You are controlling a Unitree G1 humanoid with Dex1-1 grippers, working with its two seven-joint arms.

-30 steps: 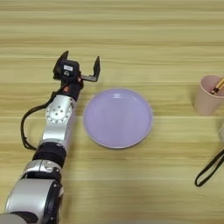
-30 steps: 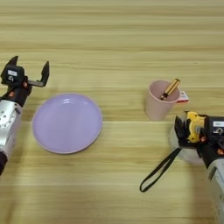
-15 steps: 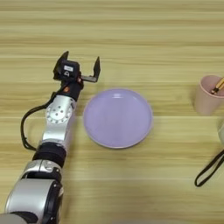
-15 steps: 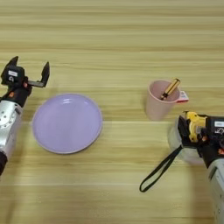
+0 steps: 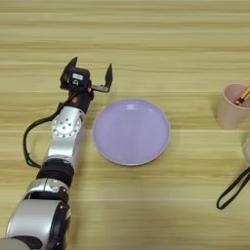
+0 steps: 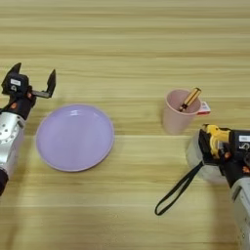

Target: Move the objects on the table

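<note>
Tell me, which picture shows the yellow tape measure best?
The right eye view: the tape measure sits whole in the right gripper, strap trailing. The left eye view catches only its strap at the edge.

A light wood-grain tabletop (image 5: 146, 39) with a smooth, faintly satin finish and long plank lines. A round lavender plate (image 5: 131, 132) looks like smooth plastic with a soft sheen along its rim. A small pink cup (image 6: 177, 114) appears matt plastic. A yellow-and-black tape measure (image 6: 215, 141) looks like hard plastic, its black strap (image 6: 178, 189) like woven cloth. A wide clear tape roll (image 6: 200, 161) is translucent and glossy. The left arm's silver casing (image 5: 66, 129) looks like brushed metal.
</note>
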